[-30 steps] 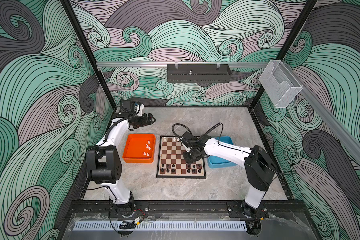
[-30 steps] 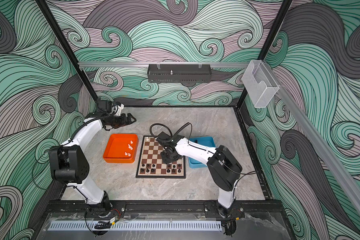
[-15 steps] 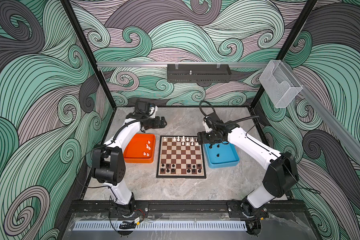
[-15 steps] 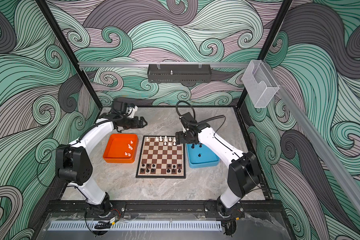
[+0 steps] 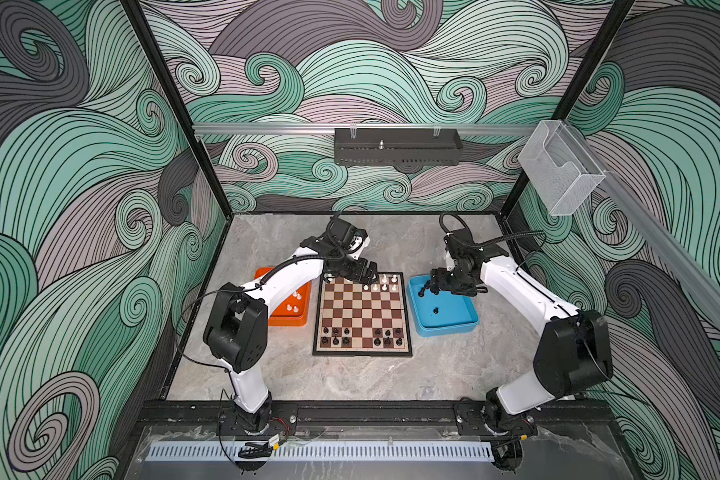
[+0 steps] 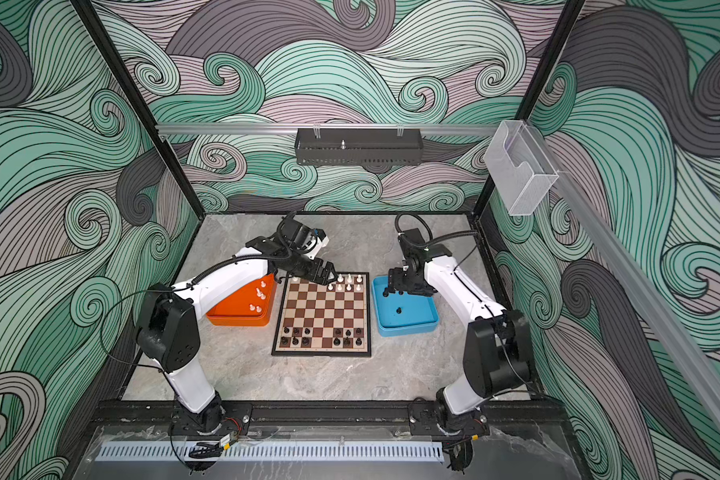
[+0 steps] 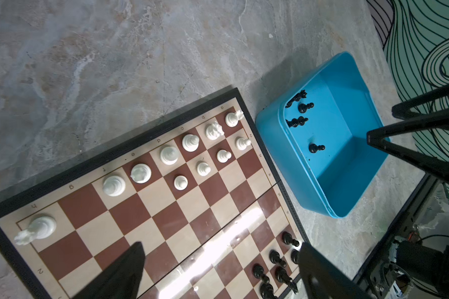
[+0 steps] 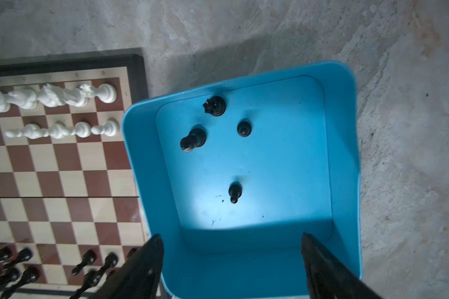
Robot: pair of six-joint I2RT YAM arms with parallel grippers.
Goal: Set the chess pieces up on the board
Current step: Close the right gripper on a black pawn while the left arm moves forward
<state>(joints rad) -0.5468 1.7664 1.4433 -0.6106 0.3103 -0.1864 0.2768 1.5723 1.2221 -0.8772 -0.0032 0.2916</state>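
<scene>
Table (image 5: 350, 382) (seemingly stone) bears board (image 5: 362, 309), orange tray (image 5: 292, 321), blue tray (image 5: 454, 318).

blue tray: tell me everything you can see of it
The blue tray is a shallow rectangular bin with rounded corners, smooth plastic by the look, flat on the marble table just right of the board; contact between them is unclear. Four black chess pieces stand apart on its floor. The right gripper hovers over it, jaws open, empty.

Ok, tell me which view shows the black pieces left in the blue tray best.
The right wrist view: it looks straight into the blue tray, showing four black pieces, large and separate. The left wrist view shows them smaller and slanted; both top views give only specks.
</scene>
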